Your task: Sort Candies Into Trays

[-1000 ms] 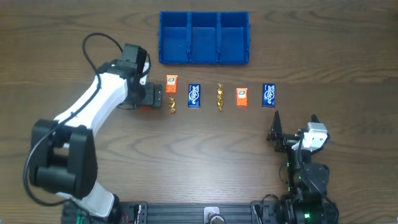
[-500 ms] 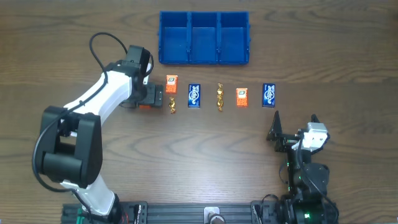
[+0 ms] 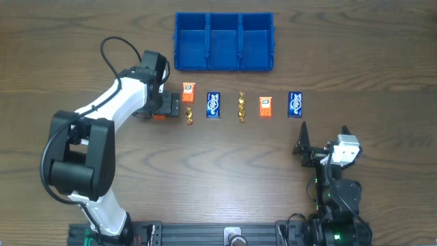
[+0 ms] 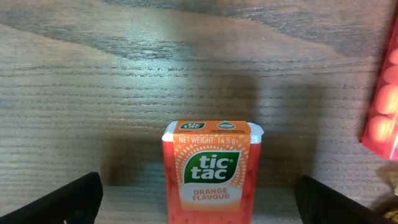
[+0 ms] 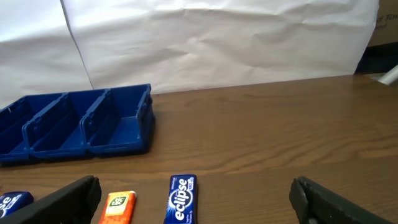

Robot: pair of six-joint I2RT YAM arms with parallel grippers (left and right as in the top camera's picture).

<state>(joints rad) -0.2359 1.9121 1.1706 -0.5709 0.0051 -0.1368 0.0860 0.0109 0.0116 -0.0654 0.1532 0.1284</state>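
Note:
In the left wrist view an orange candy box [image 4: 214, 171] lies flat on the wooden table, between the wide-apart fingers of my left gripper [image 4: 196, 196], which is open around it. From above, that gripper [image 3: 167, 106] covers most of this box [image 3: 158, 115]. Just right of it lie a second orange box [image 3: 188, 92] and a gold wrapped candy [image 3: 189, 116]. Further along the row are a blue pack [image 3: 214, 104], another gold candy [image 3: 241, 106], a third orange box [image 3: 265, 106] and a blue pack [image 3: 295, 104]. My right gripper [image 3: 323, 137] stands open near its base, holding nothing.
The blue tray [image 3: 224, 67] with three compartments sits at the back centre, behind the candy row, and also appears in the right wrist view as the tray [image 5: 81, 124]. Bare table lies in front of the row and at both sides.
The left arm's elbow has swung right and its gripper has edged slightly right over the orange box. The right arm has not moved.

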